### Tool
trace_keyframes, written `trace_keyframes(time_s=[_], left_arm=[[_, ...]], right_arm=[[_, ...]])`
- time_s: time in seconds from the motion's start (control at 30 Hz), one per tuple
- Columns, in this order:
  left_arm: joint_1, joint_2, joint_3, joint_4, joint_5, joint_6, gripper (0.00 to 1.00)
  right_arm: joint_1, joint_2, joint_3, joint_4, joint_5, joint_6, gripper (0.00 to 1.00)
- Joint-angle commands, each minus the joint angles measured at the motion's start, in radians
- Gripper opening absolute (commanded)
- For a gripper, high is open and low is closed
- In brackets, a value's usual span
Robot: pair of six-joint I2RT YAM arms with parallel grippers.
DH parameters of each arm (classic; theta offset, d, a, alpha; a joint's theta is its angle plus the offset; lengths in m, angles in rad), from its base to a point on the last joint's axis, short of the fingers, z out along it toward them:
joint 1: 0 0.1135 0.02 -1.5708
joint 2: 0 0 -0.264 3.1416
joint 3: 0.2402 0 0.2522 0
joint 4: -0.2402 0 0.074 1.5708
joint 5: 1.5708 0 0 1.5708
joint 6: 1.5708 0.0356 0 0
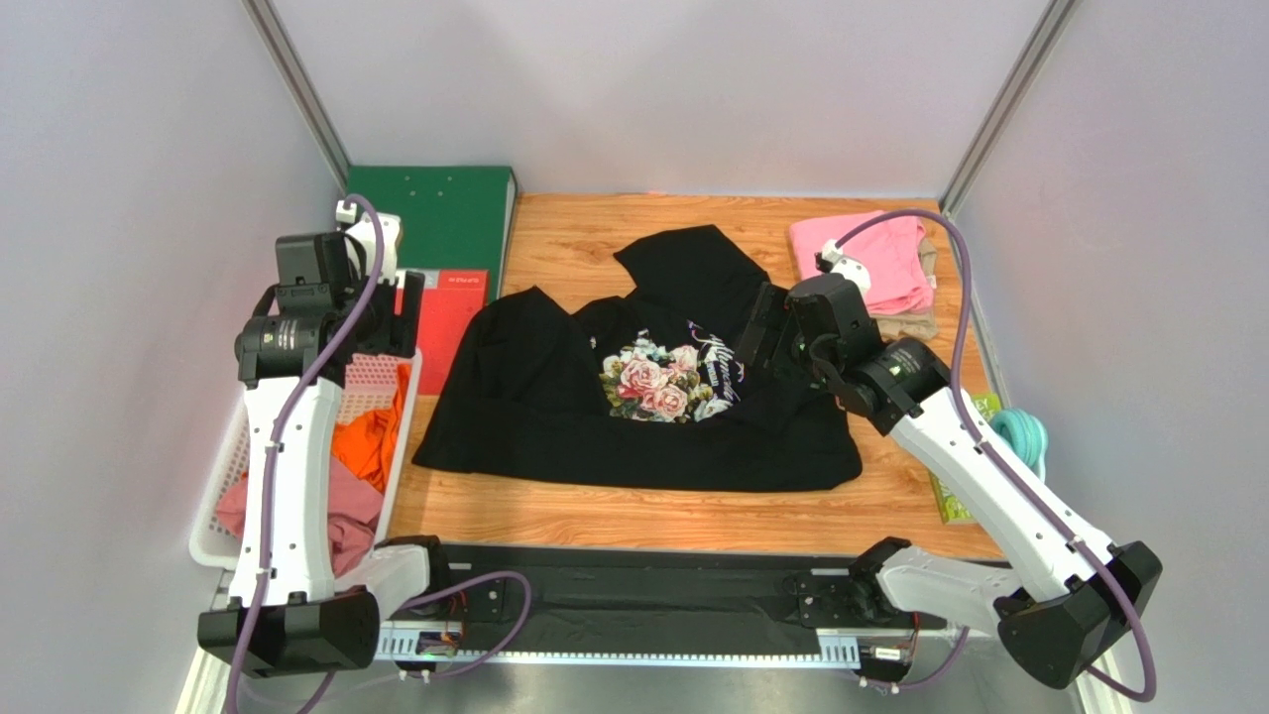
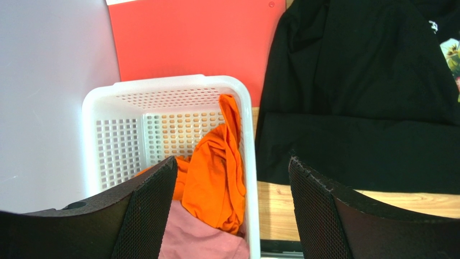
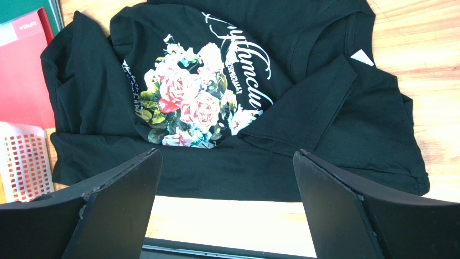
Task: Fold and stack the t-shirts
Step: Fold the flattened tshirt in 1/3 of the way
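Observation:
A large black t-shirt (image 1: 641,432) with a pink-rose print and white script lies spread out, partly folded, mid-table; the same black shirt (image 3: 335,124) fills the right wrist view and the black cloth (image 2: 367,81) reaches into the left wrist view. My right gripper (image 1: 767,335) (image 3: 227,154) hangs open above the shirt's right side, holding nothing. My left gripper (image 1: 390,305) (image 2: 232,164) is open above the basket's right rim, nothing between its fingers. An orange shirt (image 1: 380,432) (image 2: 216,167) and a dusty-rose shirt (image 1: 346,513) (image 2: 200,237) lie crumpled in the basket. A folded pink shirt (image 1: 864,261) rests on a beige one (image 1: 924,323) at the back right.
The white perforated basket (image 1: 224,491) (image 2: 167,86) stands at the table's left edge. A green binder (image 1: 432,208) and a red binder (image 1: 447,313) (image 2: 194,43) lie at the back left. A teal coiled bundle (image 1: 1021,439) sits at the right edge. Walls close in on both sides.

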Motion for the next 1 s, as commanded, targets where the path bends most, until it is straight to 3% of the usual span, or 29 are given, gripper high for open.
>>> trace_keyframes(time_s=[0.0,0.27,0.47,0.97], left_arm=[[0.004,-0.048,-0.021,-0.003,0.044,0.043,0.82],[0.004,-0.074,-0.048,-0.018,0.107,0.071,0.82],[0.004,-0.048,-0.03,-0.058,0.141,0.078,0.88],[0.004,-0.081,-0.036,-0.051,0.127,0.103,0.83]], right_arm=[[0.007,-0.016,0.036,0.007,0.038,0.007,1.0],[0.007,-0.005,0.019,0.014,0.04,0.004,1.0],[0.007,0.003,0.022,0.016,0.036,0.004,1.0],[0.007,-0.005,0.038,0.003,0.043,0.007,1.0]])
